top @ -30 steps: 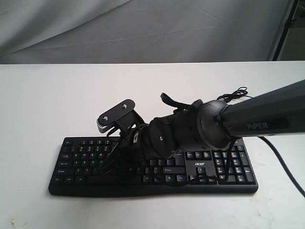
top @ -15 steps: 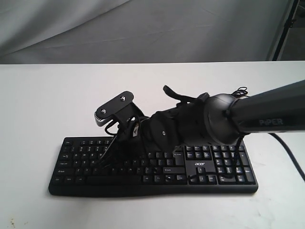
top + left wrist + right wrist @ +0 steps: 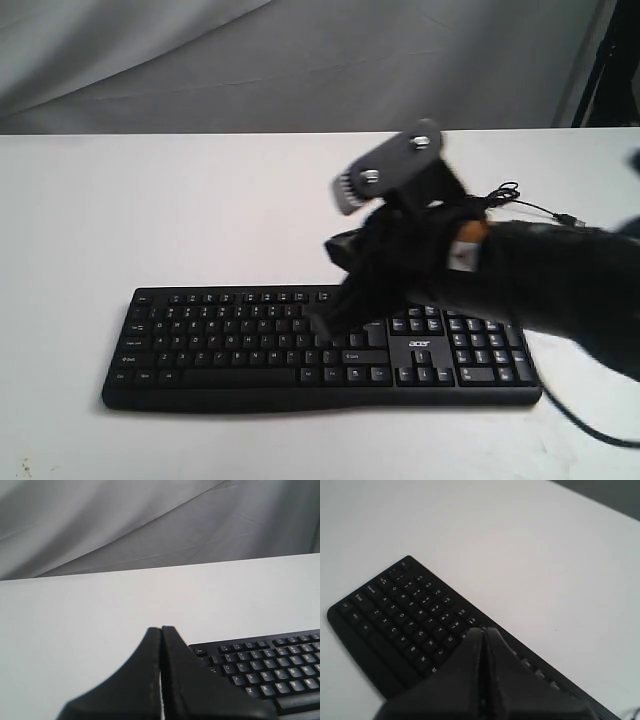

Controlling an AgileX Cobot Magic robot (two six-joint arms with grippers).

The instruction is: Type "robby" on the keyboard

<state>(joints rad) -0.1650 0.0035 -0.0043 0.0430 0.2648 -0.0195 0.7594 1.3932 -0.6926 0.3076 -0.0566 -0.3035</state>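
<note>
The black keyboard [image 3: 230,345] lies across the front of the white table, with its number pad and white "acer" logo at the right. My right gripper [image 3: 320,323], blurred by motion, points down-left with its fingertips just over the right end of the letter keys. In the right wrist view the right gripper [image 3: 483,630] is shut with nothing in it, above the keyboard [image 3: 395,620]. The left gripper [image 3: 161,628] is also shut and empty, held nearly level well short of the keyboard [image 3: 270,667]. No left arm shows in the exterior view.
The thin black USB cable [image 3: 515,197] coils on the table behind the keyboard's right end. A grey cloth backdrop [image 3: 300,60] hangs behind the white table [image 3: 120,220]. A dark stand [image 3: 610,60] rises at the far right.
My right gripper has lifted off the left letter keys and swung right, now over the right end of the letter block. The arm is motion-blurred. The keyboard has not moved.
</note>
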